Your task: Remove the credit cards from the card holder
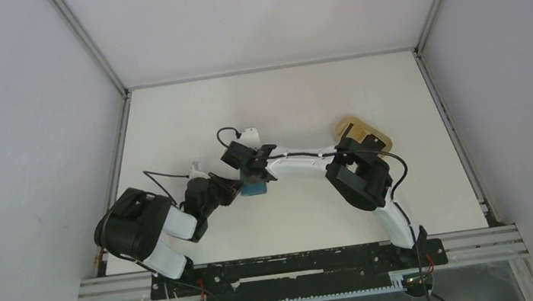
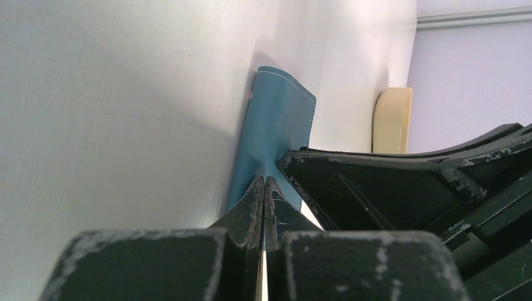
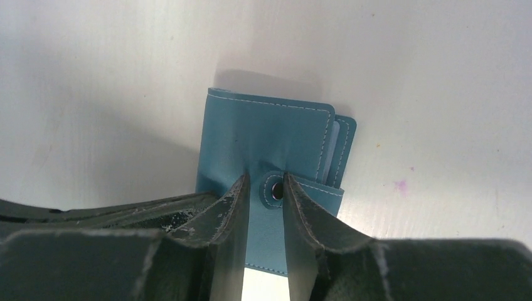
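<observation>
- The holder [image 1: 254, 189] lies flat on the white table [image 1: 191, 121], around its middle, between the tips of the two arms.
- It is folded closed – the tab [image 3: 307, 191] wraps round its open edge and the metal snap [image 3: 276, 194] sits on the top cover.
- A pale inner layer shows as a thin strip between the covers at the tab-side edge.
- The left gripper [image 2: 264, 182] is clenched, its tips pressed together on the near edge of the holder's cover; the blue material narrows into the pinch and the cover puckers beside it.
- The right gripper [image 3: 265, 182] points down over the holder with its fingers [image 3: 235, 200] parted – one on each side of the snap end of the tab.
- Whether those tips press on the cover, I cannot tell.
- The two grippers sit just beside each other, the left one at the holder's left edge and the right one over its middle.
- A tan object [image 1: 352, 126] rests at the table's far right, well apart from the holder and partly hidden by the right arm.
</observation>
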